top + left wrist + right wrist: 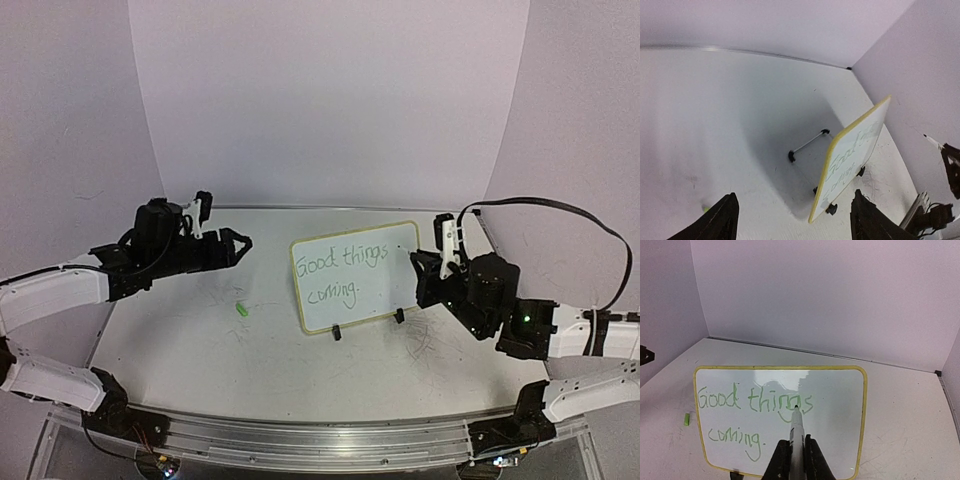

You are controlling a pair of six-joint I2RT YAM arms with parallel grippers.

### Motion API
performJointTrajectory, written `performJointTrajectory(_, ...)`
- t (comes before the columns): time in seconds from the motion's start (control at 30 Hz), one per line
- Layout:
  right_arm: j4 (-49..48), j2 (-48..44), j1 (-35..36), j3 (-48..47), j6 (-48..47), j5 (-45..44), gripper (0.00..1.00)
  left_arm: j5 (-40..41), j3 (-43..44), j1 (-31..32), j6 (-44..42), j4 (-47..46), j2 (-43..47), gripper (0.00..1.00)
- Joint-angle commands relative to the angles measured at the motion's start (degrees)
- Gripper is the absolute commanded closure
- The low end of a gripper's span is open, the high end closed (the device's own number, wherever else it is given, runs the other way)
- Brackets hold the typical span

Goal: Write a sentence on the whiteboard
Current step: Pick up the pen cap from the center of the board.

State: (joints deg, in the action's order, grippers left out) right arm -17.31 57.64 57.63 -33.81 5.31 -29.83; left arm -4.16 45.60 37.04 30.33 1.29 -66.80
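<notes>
Right wrist view: the right pincer is seen clamped on a slim grey-white marker with a dark tip, which is pointed at the small rectangular whiteboard with rounded corners and a pale yellow rim. The tip is seen over the end of the word "things"; whether it touches the surface cannot be told. The sentence in thin green handwritten lettering, "Good things coming.", is set out in two lines on the board. The board is stood leaning back on two small black clip feet on the scratched white table. A small bright green piece is seen lying on the table left of the board. The left pincer is held above the table, well apart from the board, its jaws spread wide with nothing between them.
</notes>
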Motion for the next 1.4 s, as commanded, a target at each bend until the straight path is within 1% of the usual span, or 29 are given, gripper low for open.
performJointTrajectory(0.0, -2.67, 1.92, -0.04, -3.01, -1.61, 4.03, 1.0, 2.69, 4.44, -0.44, 21.41, 21.49, -5.13, 0.27)
performJointTrajectory(0.07, -3.0, 2.07, -0.03, -3.11, -1.01, 5.86, 1.0, -0.86, 6.8, -0.55, 23.81, 22.56, -8.09, 0.33)
performJointTrajectory(0.13, -2.96, 1.63, 0.02, -3.02, -0.51, 6.53, 1.0, -2.58, 9.37, -0.6, 24.81, 23.85, -11.28, 0.36)
performJointTrajectory(0.27, -2.04, -1.8, -0.01, -1.38, -1.01, 1.65, 1.0, -3.07, 13.73, -1.83, 24.56, 27.46, -18.15, 0.37)
performJointTrajectory(0.37, -0.97, -5.38, -0.02, -0.26, -1.65, -0.61, 1.0, -5.59, 13.95, -4.92, 25.45, 28.76, -23.55, 0.37)
performJointTrajectory(0.47, -1.07, -9.07, 0.0, 1.96, -1.34, -0.58, 1.0, -8.32, 14.27, -7.64, 26.91, 29.46, -27.34, 0.38)
performJointTrajectory(0.6, -1.55, -10.7, 0.01, 3.84, 0.01, -0.27, 1.0, -7.86, 16.8, -7.85, 27.69, 29.73, -31.81, 0.42)
performJointTrajectory(0.67, -1.99, -10.63, -0.01, 4.37, 0.37, -0.11, 1.0, -8.92, 18.69, -7.86, 26.92, 29.75, -34.69, 0.43)
performJointTrajectory(0.73, -2.14, -10.51, -0.04, 4.63, 0.38, -0.03, 1.0, -9.65, 20.52, -7.86, 26.45, 29.73, -37.15, 0.42)
performJointTrajectory(0.87, -2.43, -11.05, 0.01, 5.11, 0.48, 0.23, 1.0, -9.45, 20.71, -7.5, 28.15, 29.73, -38.55, 0.38)
performJointTrajectory(0.93, -2.94, -11.14, -0.03, 5.47, 0.49, 0.23, 1.0, -8.86, 21.05, -6.67, 29.15, 29.89, -39.06, 0.39)
performJointTrajectory(1.03, -3.58, -11.15, -0.02, 5.81, 0.43, 0.16, 1.0, -7.59, 21.27, -6.03, 31.53, 31.19, -39.72, 0.44)
performJointTrajectory(1.13, -4.52, -11.23, -0.02, 6.19, 0.4, 0.35, 1.0, -5.23, 23.26, -5.89, 32.47, 33.58, -41.35, 0.56)
performJointTrajectory(1.23, -4.75, -11.37, 0.02, 6.33, 0.4, 0.46, 1.0, -3.53, 25.8, -5.45, 33.08, 36.28, -43.28, 0.58)
performJointTrajectory(1.37, -4.82, -12.39, -0.01, 6.86, 0.4, 0.21, 1.0, -1.02, 26.86, -5.1, 33.34, 38.41, -44.75, 0.61)
